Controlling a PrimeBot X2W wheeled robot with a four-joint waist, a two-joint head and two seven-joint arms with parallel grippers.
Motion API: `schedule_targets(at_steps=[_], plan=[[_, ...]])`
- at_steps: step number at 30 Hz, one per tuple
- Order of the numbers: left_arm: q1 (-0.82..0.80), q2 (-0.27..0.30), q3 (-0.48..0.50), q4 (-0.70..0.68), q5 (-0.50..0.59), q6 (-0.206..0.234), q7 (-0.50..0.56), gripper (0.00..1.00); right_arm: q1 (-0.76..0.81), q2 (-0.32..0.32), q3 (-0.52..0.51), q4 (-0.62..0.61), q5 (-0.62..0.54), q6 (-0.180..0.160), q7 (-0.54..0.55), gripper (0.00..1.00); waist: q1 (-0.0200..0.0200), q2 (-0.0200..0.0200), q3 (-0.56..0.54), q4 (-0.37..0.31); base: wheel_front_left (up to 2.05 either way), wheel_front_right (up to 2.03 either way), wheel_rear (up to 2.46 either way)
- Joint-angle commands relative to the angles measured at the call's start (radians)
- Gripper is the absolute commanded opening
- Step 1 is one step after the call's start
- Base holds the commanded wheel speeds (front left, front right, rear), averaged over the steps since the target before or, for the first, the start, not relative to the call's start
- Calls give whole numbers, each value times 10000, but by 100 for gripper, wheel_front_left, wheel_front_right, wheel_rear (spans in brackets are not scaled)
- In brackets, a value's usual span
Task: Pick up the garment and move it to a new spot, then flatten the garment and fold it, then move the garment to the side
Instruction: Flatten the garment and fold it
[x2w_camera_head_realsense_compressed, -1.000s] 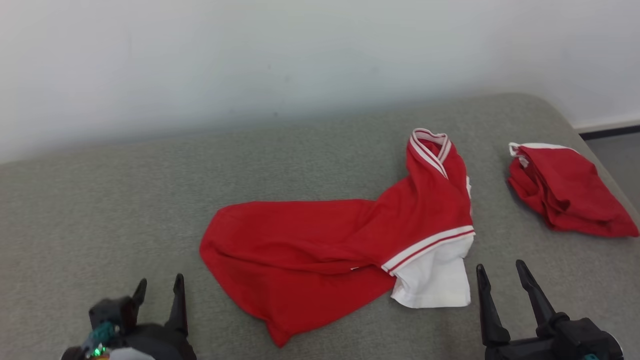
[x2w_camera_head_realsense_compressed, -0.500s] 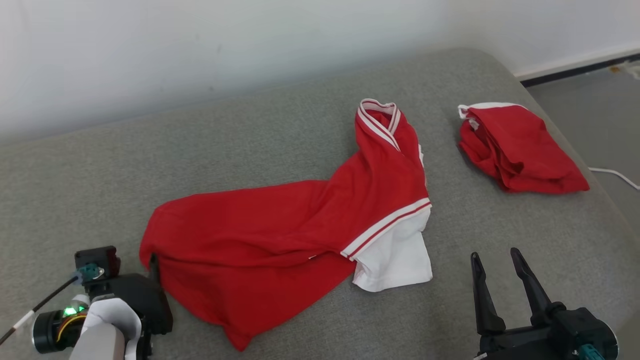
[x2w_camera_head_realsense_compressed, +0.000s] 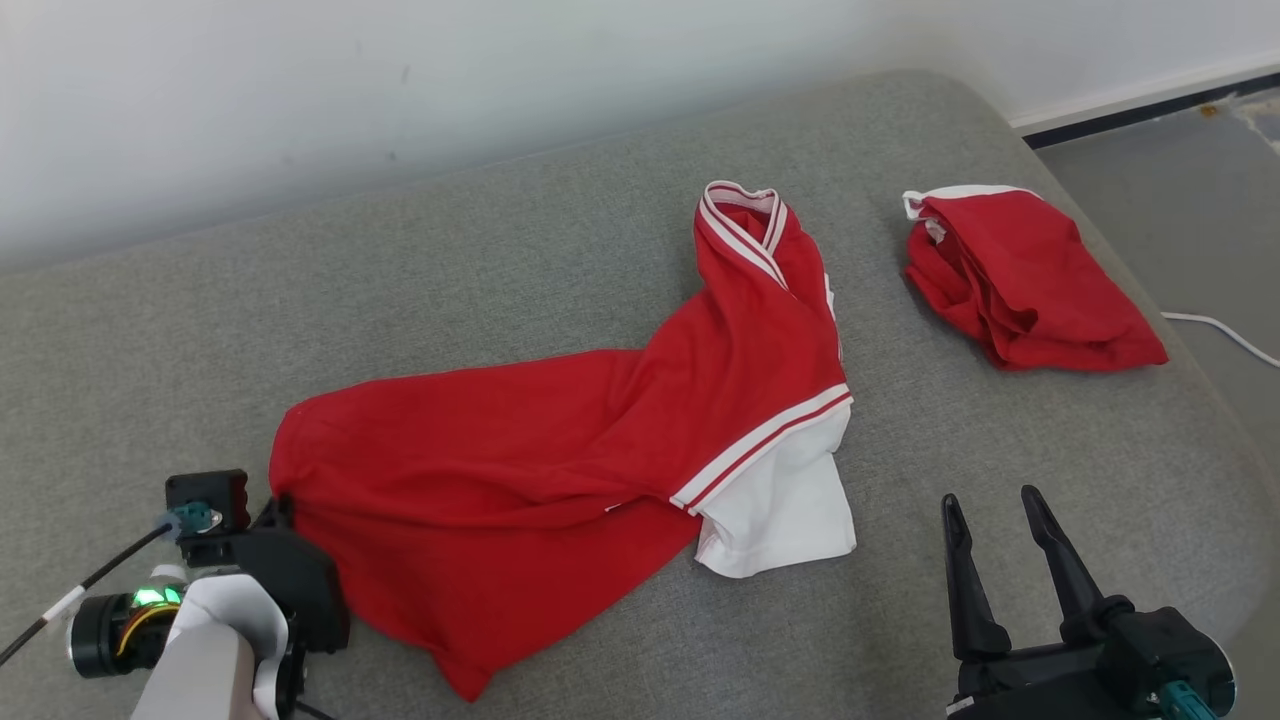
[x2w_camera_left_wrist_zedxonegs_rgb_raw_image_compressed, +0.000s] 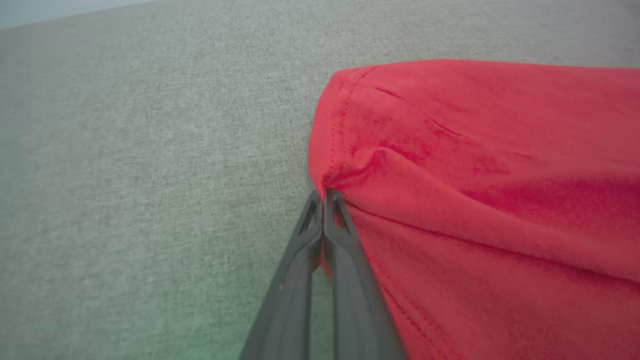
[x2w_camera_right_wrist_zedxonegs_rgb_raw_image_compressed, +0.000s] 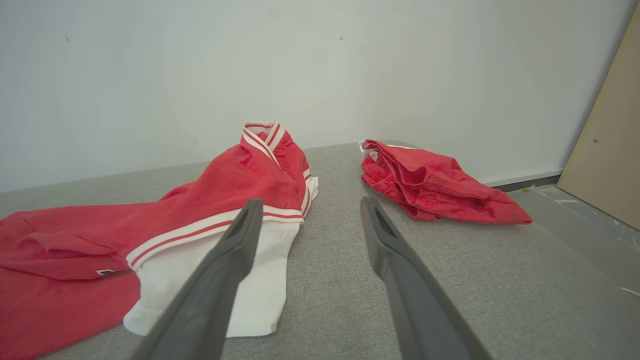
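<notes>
The garment is a red jersey with a white sleeve and striped trim, lying crumpled and stretched out on the grey padded surface. My left gripper sits at its left hem. In the left wrist view the left gripper is shut, its tips pinching the puckered red hem of the garment. My right gripper hovers open at the lower right, a little right of the white sleeve. Seen from the right wrist, the right gripper holds nothing and the garment lies ahead to the left.
A second red garment lies bunched near the surface's far right corner, also in the right wrist view. A white cable runs on the floor to the right. A wooden panel leans at the right. A pale wall backs the surface.
The head camera has swung, shifting the whole picture. My left gripper has come down onto the garment's left hem and gone from open to shut. The right gripper stays open.
</notes>
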Motion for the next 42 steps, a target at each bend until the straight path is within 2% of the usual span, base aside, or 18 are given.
schedule_targets(at_steps=[1, 9, 12, 16, 22, 26, 28, 32, 38, 42], plan=[[-124, 26, 0, -72, -51, 48, -184, 0, -47, 25, -22, -20, 0, -21, -43, 100, -1, -1, -29, 54, 0, 0, 0], [-659, -236, -228, -1169, 143, 133, -2428, 0, 17, 38, -127, 5, 19, -21, -42, 100, -1, -1, -195, 444, 0, 0, 0], [-752, -320, -272, -1593, 40, 1, -2988, 0, 101, 39, -212, 7, -21, -21, -42, 100, -1, -1, -288, 679, 0, 0, 0], [-279, -629, -516, -2270, -277, -400, -3287, 0, 136, 46, -295, -4, -23, -21, -42, 100, -1, -1, -407, 1079, 0, 0, 0], [1735, -892, -1155, -3425, -1070, -783, -3046, 0, 301, 57, -339, 3, -2, -21, -42, 100, -1, -1, -590, 1633, 0, 0, 0], [2963, -886, -1517, -4332, -1517, -828, -2831, 0, 363, 60, -456, -34, -10, -21, -42, 100, -1, -1, -652, 1893, 0, 0, 0], [4052, -855, -1684, -5336, -1952, -856, -2531, 0, 379, 61, -563, -62, -22, -21, -42, 100, -1, -1, -698, 2109, 0, 0, 0], [4875, -843, -1918, -6207, -2556, -879, -2168, 0, 416, 64, -606, -80, -24, -21, -42, 100, -1, -1, -733, 2291, 0, 0, 0], [5853, -557, -2252, -7071, -3414, -862, -1385, 0, 328, 67, -515, -30, -3, -21, -42, 100, -1, -1, -786, 2393, 0, 0, 0], [6381, -161, -2453, -7052, -3428, -840, -902, 0, 343, 68, -511, 22, -4, -21, -42, 100, -1, -1, -846, 2336, 0, 0, 0]])
